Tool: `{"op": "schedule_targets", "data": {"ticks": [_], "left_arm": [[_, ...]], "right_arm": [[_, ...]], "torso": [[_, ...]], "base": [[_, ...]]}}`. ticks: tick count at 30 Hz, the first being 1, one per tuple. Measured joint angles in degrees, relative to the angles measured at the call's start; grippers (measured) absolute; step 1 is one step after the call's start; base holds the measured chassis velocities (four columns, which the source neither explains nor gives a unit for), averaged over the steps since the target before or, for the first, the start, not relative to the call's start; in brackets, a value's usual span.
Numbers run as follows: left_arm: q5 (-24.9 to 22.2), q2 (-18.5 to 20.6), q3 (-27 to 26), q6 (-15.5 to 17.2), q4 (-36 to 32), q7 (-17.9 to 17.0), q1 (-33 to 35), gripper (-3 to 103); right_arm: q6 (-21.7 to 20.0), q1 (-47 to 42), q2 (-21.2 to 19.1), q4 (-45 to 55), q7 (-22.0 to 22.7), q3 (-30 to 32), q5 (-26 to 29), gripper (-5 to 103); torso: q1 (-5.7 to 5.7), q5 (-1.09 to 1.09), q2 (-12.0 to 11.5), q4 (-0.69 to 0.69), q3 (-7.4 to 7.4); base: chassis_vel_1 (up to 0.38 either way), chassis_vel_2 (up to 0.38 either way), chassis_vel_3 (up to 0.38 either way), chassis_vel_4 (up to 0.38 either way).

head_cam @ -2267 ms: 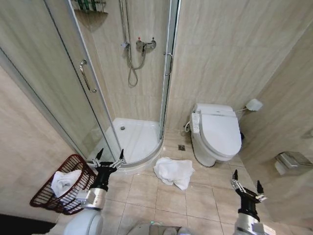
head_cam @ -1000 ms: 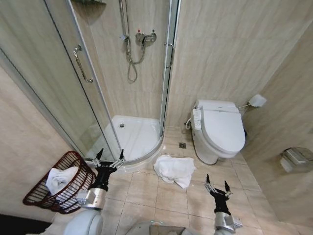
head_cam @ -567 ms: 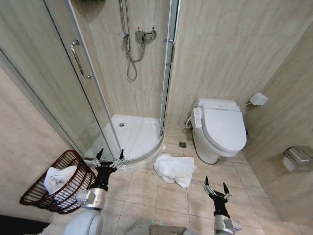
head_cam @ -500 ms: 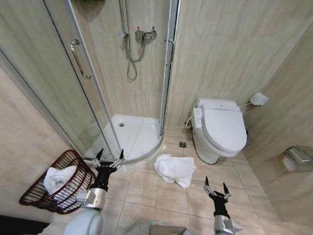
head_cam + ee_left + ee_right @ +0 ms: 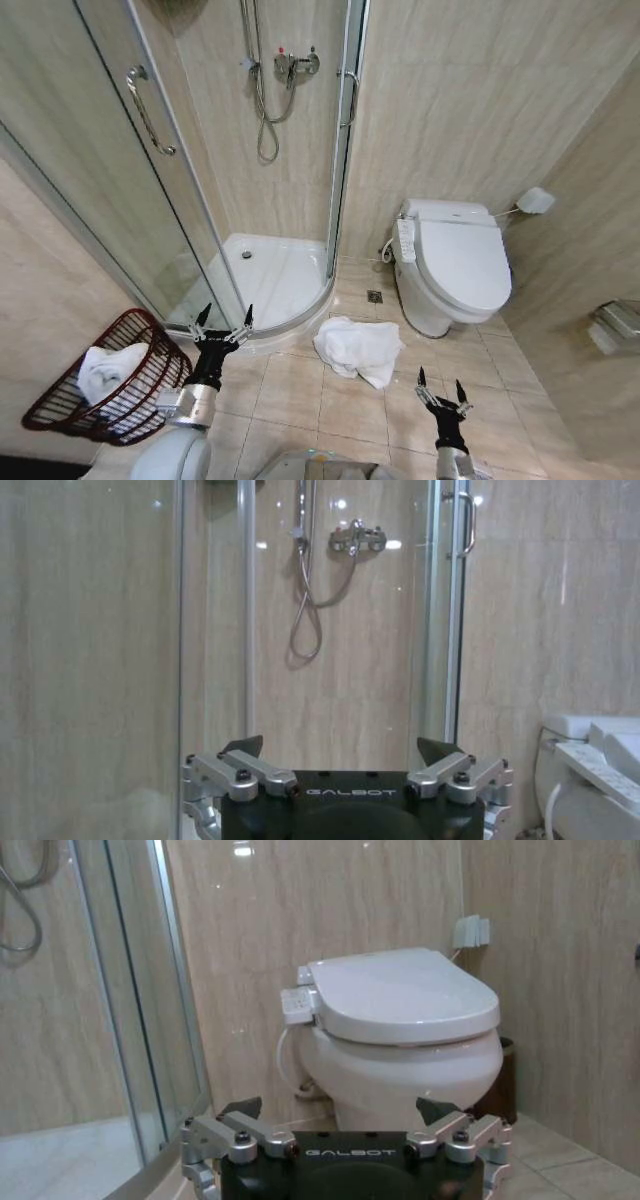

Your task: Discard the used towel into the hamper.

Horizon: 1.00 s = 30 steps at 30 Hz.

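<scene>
my left gripper [image 5: 222, 317] hangs low at my left with its fingers spread apart and nothing between them; my right gripper [image 5: 437, 384] sits low at my right, fingers likewise apart and empty. just left of the left gripper the hamper [image 5: 60, 400] stands on the floor against the wall, with a white cloth [image 5: 105, 368] already inside it. a little farther out, between the two grippers and nearer the shower, the towel [image 5: 357, 349] lies crumpled on the tiles, touched by neither gripper.

i judge this as the approach step: nothing is picked up yet. the next move calls for bringing one open gripper down over the crumpled towel, closing on a thick fold, then carrying it across to the hamper's mouth.

beyond the towel are the shower tray [image 5: 268, 281] and, to the right, the toilet [image 5: 455, 270].

the head view lays out towel and hamper together on the floor. my left wrist view looks straight ahead past its fingers [image 5: 244, 745] at the shower hose [image 5: 305, 600]. my right wrist view faces the toilet [image 5: 405, 1016] side-on, showing a dark bin [image 5: 500, 1087] tucked behind it.
</scene>
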Motion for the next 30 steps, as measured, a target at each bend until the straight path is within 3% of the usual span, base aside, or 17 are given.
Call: {"op": "schedule_targets", "data": {"ticks": [19, 23, 25, 30], "left_arm": [[0.0, 0.0, 0.0, 0.0, 0.0, 0.0, -0.01, 100], [0.0, 0.0, 0.01, 0.0, 0.0, 0.0, 0.0, 100], [0.0, 0.0, 0.0, 0.0, 0.0, 0.0, -0.01, 100], [0.0, 0.0, 0.0, 0.0, 0.0, 0.0, 0.0, 100]], "right_arm": [[2.13, 2.17, 0.0, -4.48, -0.3, 0.51, 0.23, 100], [2.05, 7.21, -0.23, -11.9, -6.5, 1.88, 0.71, 100], [1.91, 8.29, -0.52, -13.54, -7.51, 2.08, 0.72, 100], [-2.03, 13.32, -2.94, -19.57, -12.33, 2.9, 2.33, 100]], "torso": [[-1.63, 0.0, -4.01, 0.01, -2.3], [-1.83, 0.02, -4.36, 0.0, -2.52], [-1.84, 0.02, -4.36, 0.01, -2.53], [-1.82, 0.01, -4.34, 0.01, -2.49]], "base": [[-0.101, 0.092, 0.092, -0.095], [0.0, 0.0, 0.0, 0.0], [0.0, 0.0, 0.0, 0.0], [0.0, 0.0, 0.0, 0.0]]}}
